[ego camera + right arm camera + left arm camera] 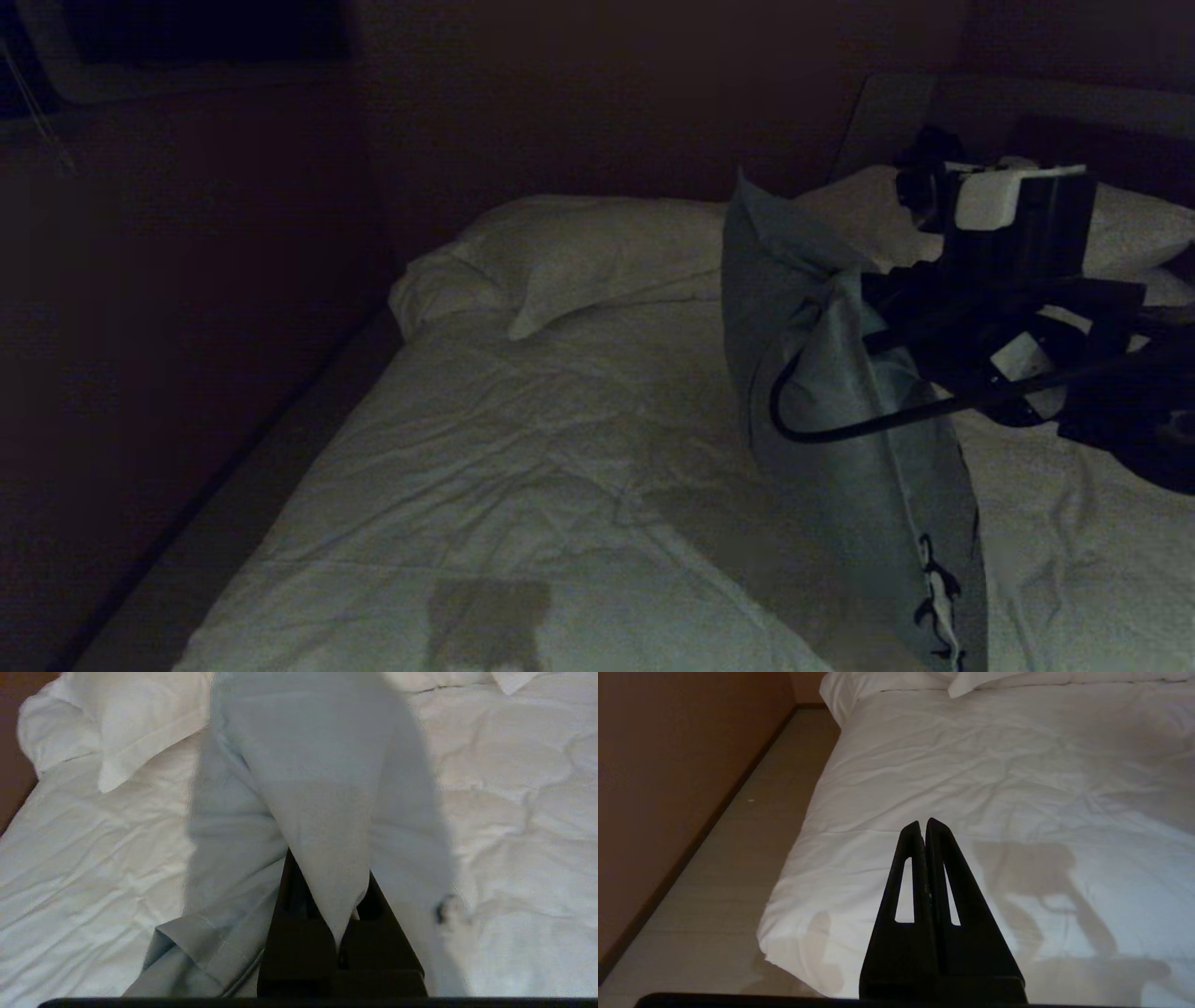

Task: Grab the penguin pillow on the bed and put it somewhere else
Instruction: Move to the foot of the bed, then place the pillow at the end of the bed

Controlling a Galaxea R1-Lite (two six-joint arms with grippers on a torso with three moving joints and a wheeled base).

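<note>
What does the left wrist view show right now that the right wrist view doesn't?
Only the left wrist view: the left gripper, shut and empty above the bed's near edge, and the floor beside it. Only the right wrist view: the penguin pillow, a fold of it clamped in the right gripper. Both: the bed with white pillows at its head.
</note>
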